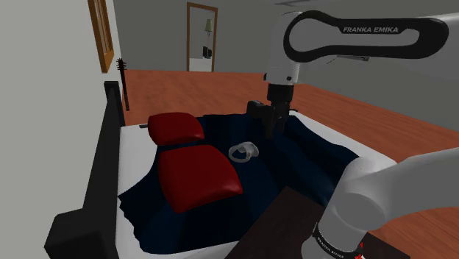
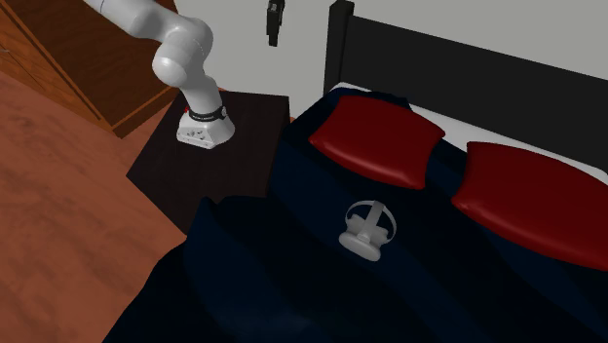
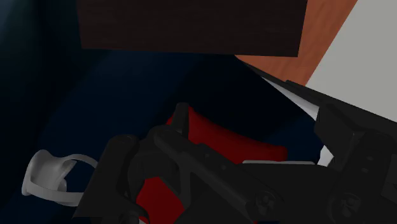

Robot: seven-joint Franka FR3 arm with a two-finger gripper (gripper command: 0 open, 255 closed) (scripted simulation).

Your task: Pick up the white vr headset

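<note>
You have open dark blue blanket all round the headset and free air above it. Toward the black headboard, one red pillow and a second red pillow lie side by side near it, crowding that approach. The dark stand sits beside the bed, well apart.

The white Franka arm rises from its base, folds at the elbow and runs level overhead; its wrist points straight down, and the black gripper hangs in the air, touching nothing.
</note>
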